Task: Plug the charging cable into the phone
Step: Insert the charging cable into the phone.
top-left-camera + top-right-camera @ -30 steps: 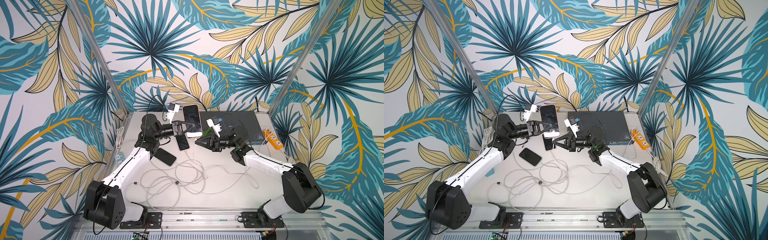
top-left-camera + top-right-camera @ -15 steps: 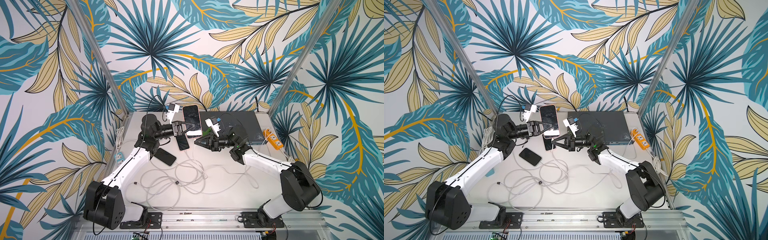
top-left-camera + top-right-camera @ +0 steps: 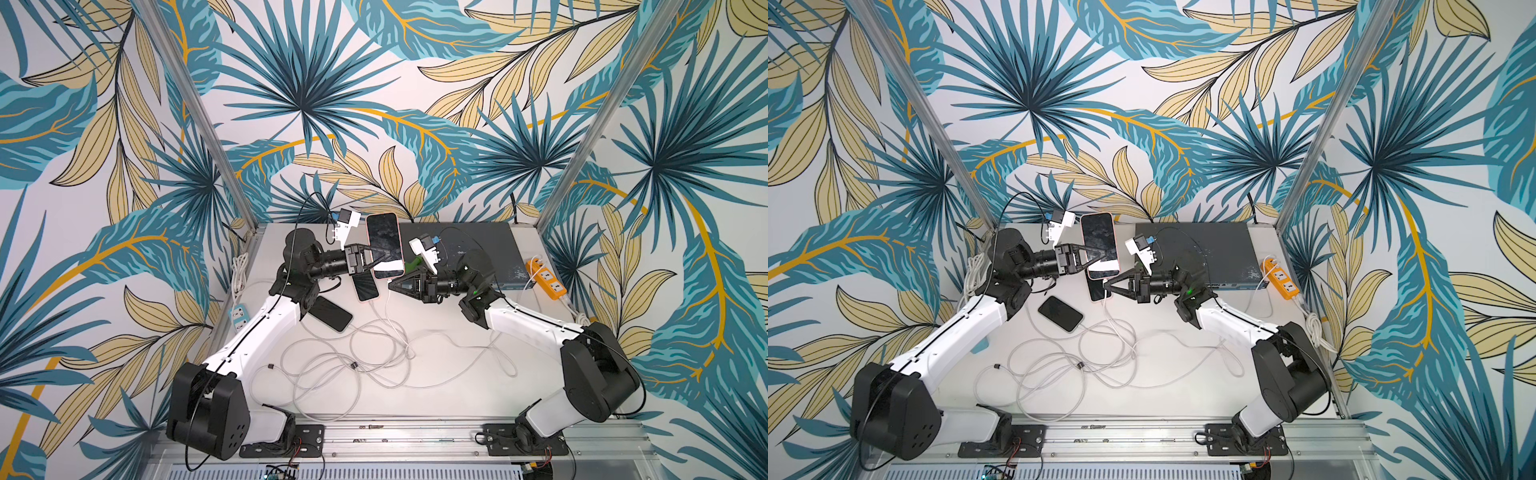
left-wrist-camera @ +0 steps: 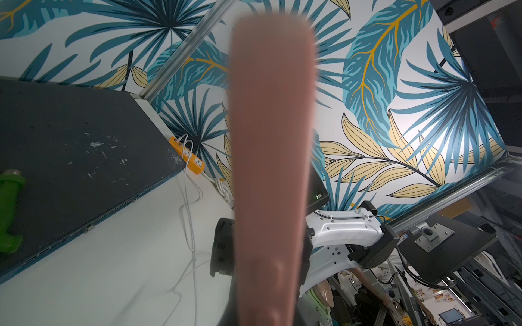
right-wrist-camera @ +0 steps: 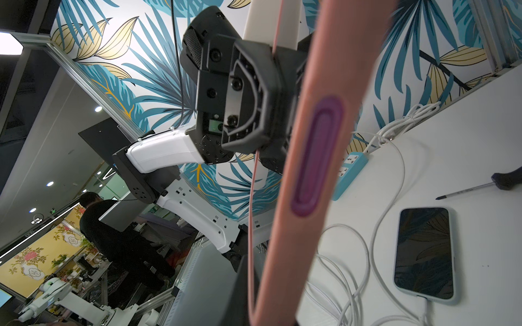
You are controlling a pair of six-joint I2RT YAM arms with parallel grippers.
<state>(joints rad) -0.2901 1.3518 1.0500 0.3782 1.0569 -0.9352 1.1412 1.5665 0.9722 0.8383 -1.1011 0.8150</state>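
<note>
left gripper (image 3: pixel 384 259) clamped on phone (image 3: pixel 383 237), right gripper (image 3: pixel 391 286) pinching cable (image 3: pixel 387 305) just below it, so next up is probably lining the plug up with the port.

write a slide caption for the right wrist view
Left gripper fingers clamp the pink-cased phone edge-on, purple side button toward the camera; a second phone lies plugged in on the white table.

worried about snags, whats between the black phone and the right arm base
Loose white cable loops lie between the black phone and the right arm base, seen in both top views.
</note>
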